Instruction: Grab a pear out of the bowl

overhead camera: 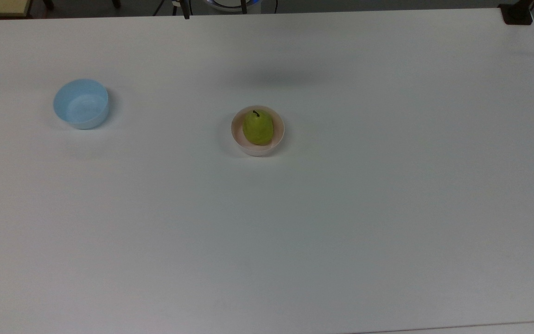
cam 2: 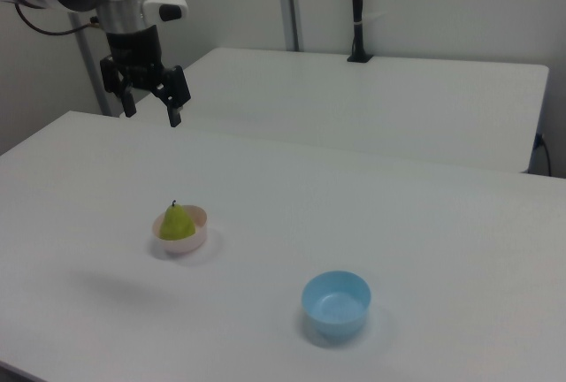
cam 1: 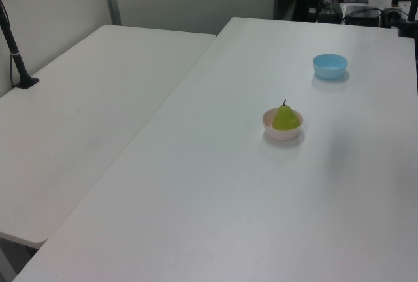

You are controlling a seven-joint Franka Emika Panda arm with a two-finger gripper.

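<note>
Pear [overhead camera: 257,128] resting in pink bowl [overhead camera: 279,139] mid-tabletop [overhead camera: 341,222], stem up; likely light, smooth, slippery, best gripped across its broad belly; blue bowl [overhead camera: 81,103] well apart; hand [cam 2: 150,108] spread, high above, off to the right view's left

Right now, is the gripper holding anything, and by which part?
Nothing is held. The gripper hangs open above the table, and the pear sits in the pink bowl.

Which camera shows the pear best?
The top view: it looks straight down on the pear in the pink bowl, stem clear. The left view and the right view show its side, smaller.
</note>
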